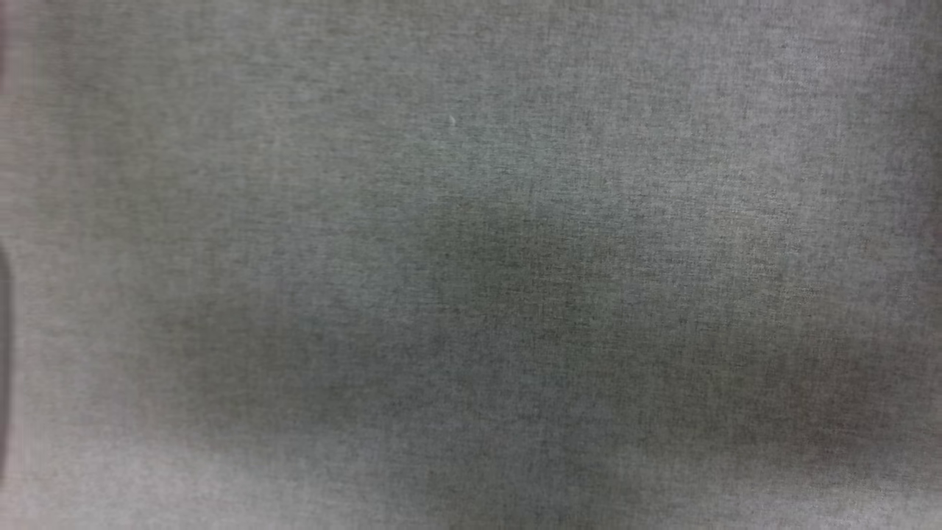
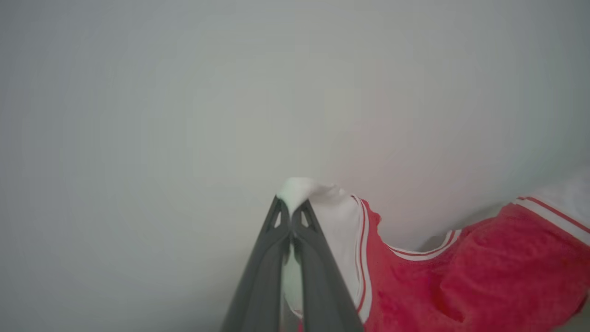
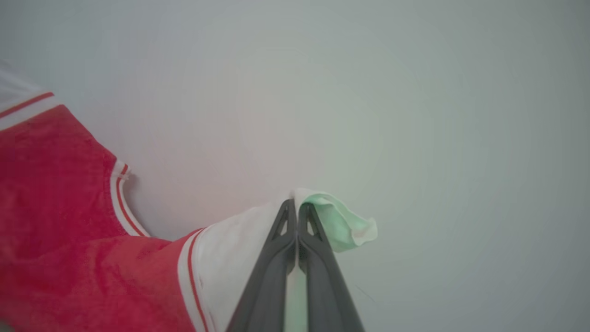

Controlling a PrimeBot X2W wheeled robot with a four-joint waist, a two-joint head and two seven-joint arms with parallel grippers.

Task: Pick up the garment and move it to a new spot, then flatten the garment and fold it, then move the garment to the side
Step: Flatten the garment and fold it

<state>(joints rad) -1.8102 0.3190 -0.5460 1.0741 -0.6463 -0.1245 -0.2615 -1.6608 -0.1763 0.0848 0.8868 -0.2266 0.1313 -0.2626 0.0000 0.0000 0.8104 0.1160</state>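
The garment (image 2: 484, 272) is a red jersey T-shirt with white sleeves and red-and-white striped trim. In the left wrist view my left gripper (image 2: 291, 208) is shut on a bunched white sleeve, and the red body trails off to the right of the fingers. In the right wrist view my right gripper (image 3: 296, 206) is shut on the other white sleeve of the garment (image 3: 55, 193), whose red body hangs to the left. A small fold of pale cloth sticks out past each pair of fingertips.
The head view looks closely down on a grey woven surface (image 1: 471, 221) with soft shadows across its middle. Behind both grippers lies the same plain pale grey surface (image 2: 161, 115), also seen as the pale grey surface (image 3: 438, 115).
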